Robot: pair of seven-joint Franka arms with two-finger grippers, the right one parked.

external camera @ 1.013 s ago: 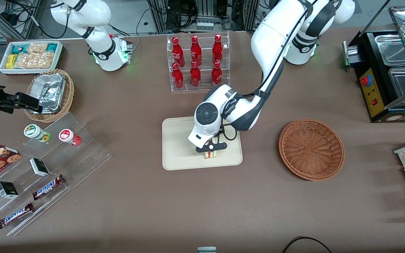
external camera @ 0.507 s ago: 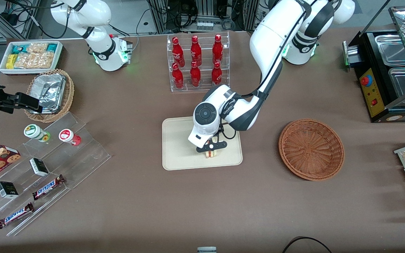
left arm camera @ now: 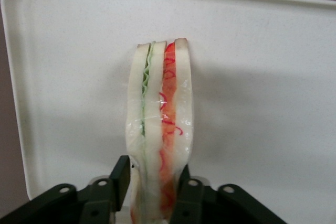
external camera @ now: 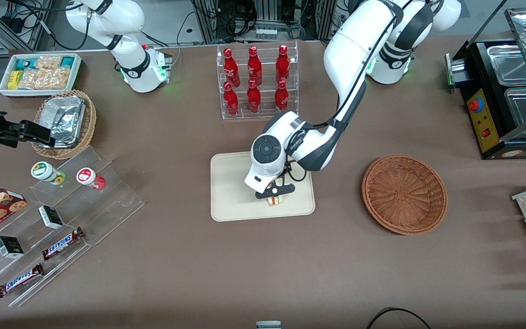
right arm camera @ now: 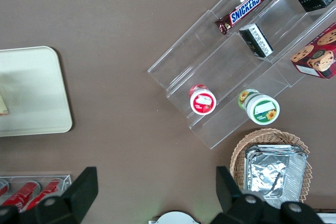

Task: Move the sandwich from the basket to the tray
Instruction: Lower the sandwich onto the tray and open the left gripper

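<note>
— What sort of place is this?

— A robotics lab dressed as a snack shop: a brown table [external camera: 190, 274] carries a clear rack of red bottles [external camera: 256, 82], stepped acrylic shelves [external camera: 62, 214] with Snickers bars [external camera: 63, 243], and a black food warmer [external camera: 505, 98].

— And the lab part?

— Cables and aluminium framing [external camera: 263, 18] above the table edge (plus the arm's gripper [external camera: 274, 195] over the tray [external camera: 231, 201]).

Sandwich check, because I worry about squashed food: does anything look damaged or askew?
The sandwich is pinched where the pincer is shut on it above the tray: the bread bows outward past the fingers. The layers stay together and nothing has spilled. The basket sits empty.
</note>
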